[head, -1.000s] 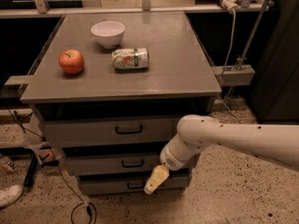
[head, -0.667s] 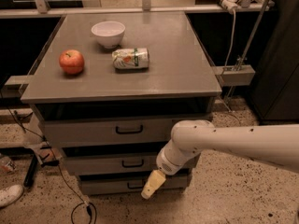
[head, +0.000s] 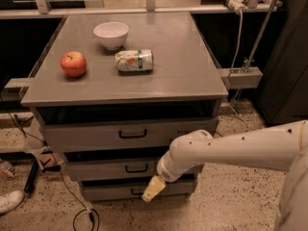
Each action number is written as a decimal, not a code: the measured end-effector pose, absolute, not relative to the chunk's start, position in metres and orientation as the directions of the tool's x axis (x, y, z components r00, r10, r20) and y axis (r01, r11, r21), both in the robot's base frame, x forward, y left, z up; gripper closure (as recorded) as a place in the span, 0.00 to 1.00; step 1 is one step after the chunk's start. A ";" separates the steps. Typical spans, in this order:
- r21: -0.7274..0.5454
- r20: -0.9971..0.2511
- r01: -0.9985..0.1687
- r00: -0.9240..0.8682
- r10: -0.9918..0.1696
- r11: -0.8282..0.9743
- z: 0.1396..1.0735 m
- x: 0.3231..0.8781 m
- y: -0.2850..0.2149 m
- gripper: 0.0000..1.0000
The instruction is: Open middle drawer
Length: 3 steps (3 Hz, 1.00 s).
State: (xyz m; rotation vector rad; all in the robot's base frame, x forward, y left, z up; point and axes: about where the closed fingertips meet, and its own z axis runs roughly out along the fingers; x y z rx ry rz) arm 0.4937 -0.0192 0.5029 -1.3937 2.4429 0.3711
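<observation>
Grey tabletop (head: pixel 187 71) bears a white bowl (head: pixel 111 34); middle drawer (head: pixel 106 170) lies just above-left of the gripper (head: pixel 154 189), grip state unclear.

My gripper (head: pixel 153 189) low before the bottom drawer (head: pixel 106 191), just under the middle drawer (head: pixel 96 170), its handle (head: pixel 136 168) unblocked above me, my arm (head: pixel 231 148) crossing the right side, bare floor (head: pixel 126 216) to the left

End effector (head: pixel 153 189) is low centre of frame, over the bottom drawer (head: pixel 108 191) front, just below-right of the middle drawer (head: pixel 96 170) handle (head: pixel 136 168). Arm (head: pixel 240 148) enters from the right edge. Bench (head: pixel 187 81) top, upper frame: apple (head: pixel 73 64) at left, white bowl (head: pixel 111 34) further back, can (head: pixel 134 60) on its side near centre.
</observation>
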 end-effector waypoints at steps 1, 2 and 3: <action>0.056 -0.400 -0.842 -0.511 -0.761 0.537 0.492 0.506 -0.023 0.00; 0.065 -0.417 -0.820 -0.540 -0.731 0.569 0.478 0.520 -0.025 0.00; 0.079 -0.427 -0.813 -0.551 -0.717 0.577 0.465 0.533 -0.025 0.00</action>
